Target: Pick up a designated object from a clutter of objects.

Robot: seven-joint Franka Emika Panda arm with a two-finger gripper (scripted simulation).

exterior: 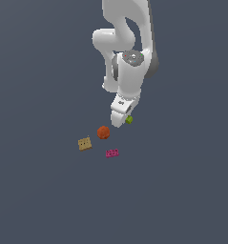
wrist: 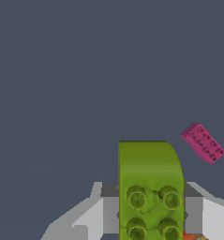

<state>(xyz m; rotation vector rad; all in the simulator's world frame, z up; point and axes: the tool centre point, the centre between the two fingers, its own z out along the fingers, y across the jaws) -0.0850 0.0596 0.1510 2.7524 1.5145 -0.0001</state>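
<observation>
The lime-green studded brick (wrist: pixel 150 187) fills the space between my fingers in the wrist view, studs facing the camera. The grey pads (wrist: pixel 110 207) press against both of its sides. In the exterior view the brick (exterior: pixel 129 120) shows as a small green spot at the tip of my gripper (exterior: pixel 120 120), partly hidden by the hand. My gripper (wrist: pixel 151 208) is shut on it. The orange-red ball (exterior: pixel 103 132), tan square block (exterior: pixel 85 143) and magenta studded brick (exterior: pixel 112 153) lie on the floor to the exterior view's left of and below the gripper.
The magenta brick (wrist: pixel 203 143) lies apart from the gripper in the wrist view. A sliver of the orange-red ball (wrist: pixel 188 236) shows at the frame's edge. The dark grey floor (exterior: pixel 182 190) spreads all around. The white arm (exterior: pixel 127 52) rises above.
</observation>
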